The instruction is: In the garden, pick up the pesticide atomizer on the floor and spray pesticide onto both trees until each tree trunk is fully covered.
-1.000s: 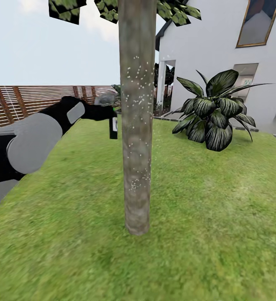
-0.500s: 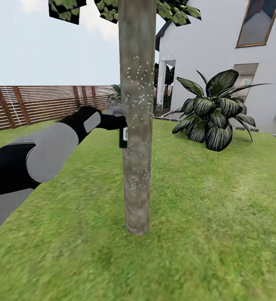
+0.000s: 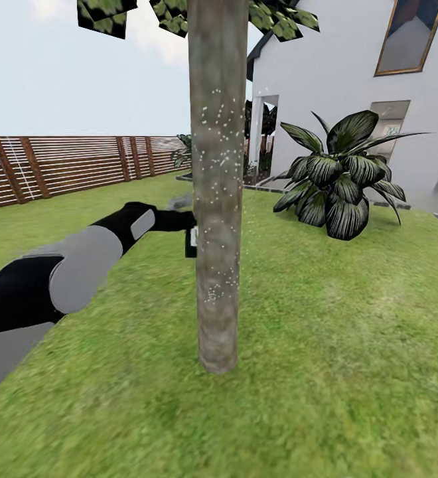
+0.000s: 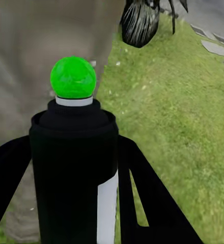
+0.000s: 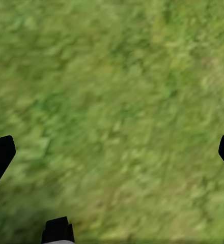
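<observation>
One tree's thick grey-brown tree trunk (image 3: 217, 199) stands just ahead on the garden lawn, dotted with white specks from chest height to near its base. My left gripper (image 3: 180, 222) reaches in from the left, shut on the pesticide atomizer (image 3: 190, 241), whose black body is in view at the trunk's left edge. In the left wrist view the atomizer (image 4: 74, 168) sits between the black fingers (image 4: 142, 193), its green spot (image 4: 73, 77) close to the trunk (image 4: 35, 46). My right gripper (image 5: 113, 152) hangs open over bare grass.
A dark broad-leaved shrub (image 3: 338, 176) grows to the right, in front of the white house (image 3: 352, 73). A brown slatted fence (image 3: 60, 166) bounds the lawn at the left. Grass (image 3: 325, 345) surrounds the trunk.
My left arm has carried the atomizer rightward to the trunk's left edge and then lower. The nozzle is now in front of the trunk.
</observation>
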